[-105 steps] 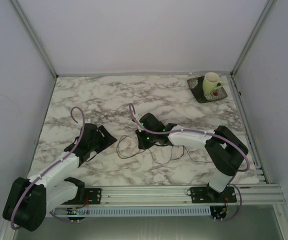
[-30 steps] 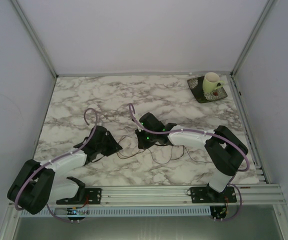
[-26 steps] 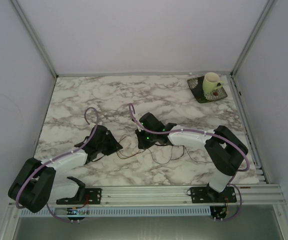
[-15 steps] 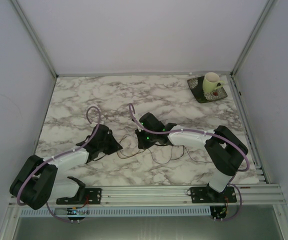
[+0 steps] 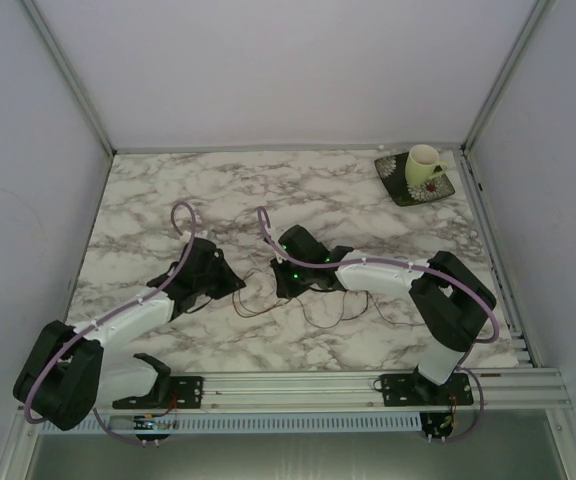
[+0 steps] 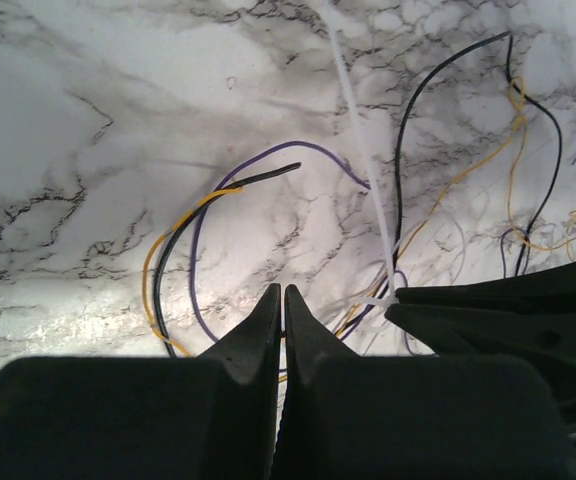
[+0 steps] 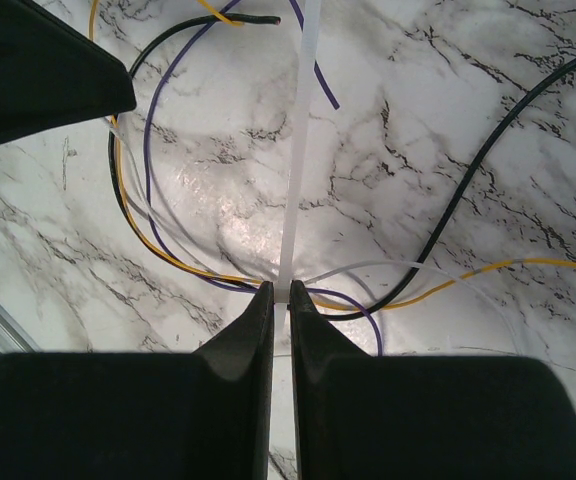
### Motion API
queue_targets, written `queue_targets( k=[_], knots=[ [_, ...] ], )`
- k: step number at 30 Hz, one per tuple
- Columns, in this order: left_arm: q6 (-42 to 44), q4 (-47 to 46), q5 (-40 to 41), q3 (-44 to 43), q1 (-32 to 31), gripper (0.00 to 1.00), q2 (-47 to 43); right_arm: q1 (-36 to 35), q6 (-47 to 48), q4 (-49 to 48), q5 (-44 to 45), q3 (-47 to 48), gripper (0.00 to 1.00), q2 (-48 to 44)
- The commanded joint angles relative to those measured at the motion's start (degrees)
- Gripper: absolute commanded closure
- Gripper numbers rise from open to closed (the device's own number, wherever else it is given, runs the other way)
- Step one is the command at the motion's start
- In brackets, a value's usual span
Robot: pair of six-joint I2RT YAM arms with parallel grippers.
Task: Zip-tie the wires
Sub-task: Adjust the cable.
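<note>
Thin glossy wires (image 6: 268, 175) loop on our veined marble (image 6: 88, 120); our right gripper (image 7: 280, 295) pinches the flat white tie (image 7: 299, 150), our left gripper (image 6: 280, 300) sits closed at the loop, hold unclear

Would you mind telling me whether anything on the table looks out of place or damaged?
Nothing looks spilled or broken. The wires sprawl in loose loops, not yet bundled, with the zip tie lying across them, pinched by the right hand. A cup stands upright on its plate in the far right corner.

Our left claw (image 6: 280, 292) sits clamped closed, low, just left of our right claw (image 7: 280, 288), likewise pinched tight.
</note>
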State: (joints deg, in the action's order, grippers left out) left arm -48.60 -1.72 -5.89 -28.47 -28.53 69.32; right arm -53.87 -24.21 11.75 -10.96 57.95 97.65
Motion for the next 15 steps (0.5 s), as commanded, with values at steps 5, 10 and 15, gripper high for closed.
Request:
queue_targets(
  k=[5, 10, 15],
  knots=[
    [2.3, 5.8, 0.9, -4.0, 1.0, 1.0, -3.1, 0.0, 0.7, 1.7, 1.4, 1.4, 1.0, 0.3],
    [2.5, 7.8, 0.7, -4.5, 2.4, 1.0, -5.5, -0.1, 0.7, 1.8, 1.6, 1.2, 1.0, 0.3],
    [2.7, 9.3, -0.1, -4.1, 3.6, 1.0, -7.7, 0.0, 0.6, 1.8, 1.7, 1.4, 1.0, 0.4]
  ],
)
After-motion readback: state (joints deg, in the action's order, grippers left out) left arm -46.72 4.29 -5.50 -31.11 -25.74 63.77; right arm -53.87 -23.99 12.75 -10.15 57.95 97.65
